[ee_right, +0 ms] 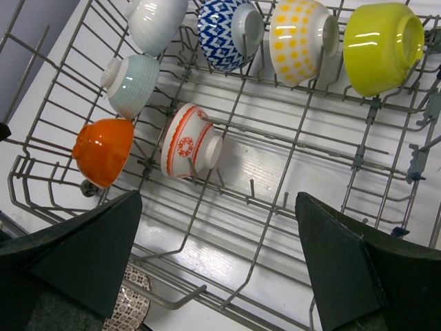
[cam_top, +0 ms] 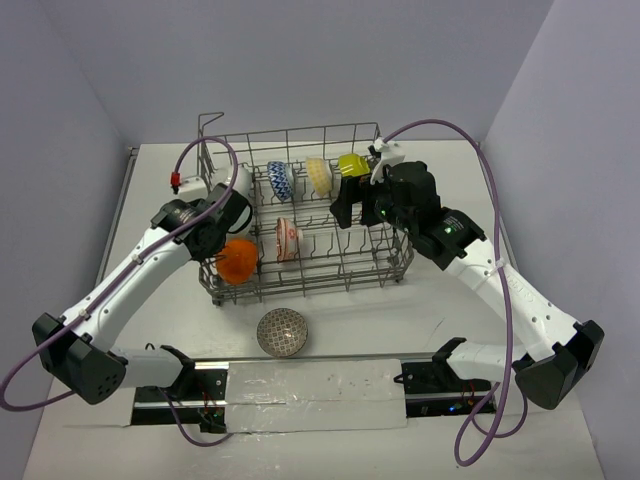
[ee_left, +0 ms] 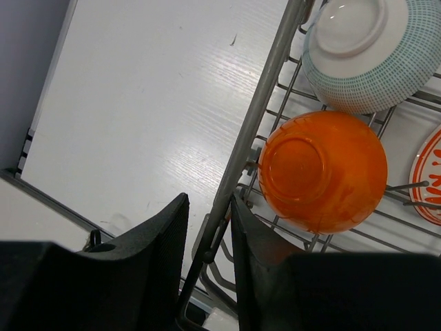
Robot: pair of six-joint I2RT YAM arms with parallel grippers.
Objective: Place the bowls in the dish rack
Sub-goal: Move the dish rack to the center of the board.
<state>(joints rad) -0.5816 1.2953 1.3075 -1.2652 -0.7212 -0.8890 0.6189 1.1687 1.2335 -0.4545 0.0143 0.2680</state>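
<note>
Cut off at the frame edge under the wide-open, empty right claw (ee_right: 217, 200): grey patterned round bowl (ee_right: 131, 312), outside the grey wire dish rack (ee_left: 263, 103) on the white table (cam_top: 450, 300). Ahead of that claw, tipped sideways among tines, feet rightward: red-and-white bowl (ee_right: 186, 141), blue patterned bowl (ee_right: 224, 26), yellow-dotted bowl (ee_right: 300, 31). Left claw (ee_left: 208, 200) part-open, gripping nothing, astride the rack's rim. Glossy orange bowl (ee_left: 324, 172) ahead-right of it, foot facing the camera.

A robotics lab: 2 arms (cam_top: 130, 275) bolted to a white table (cam_top: 420, 310) between plain lilac walls (cam_top: 70, 90).
</note>
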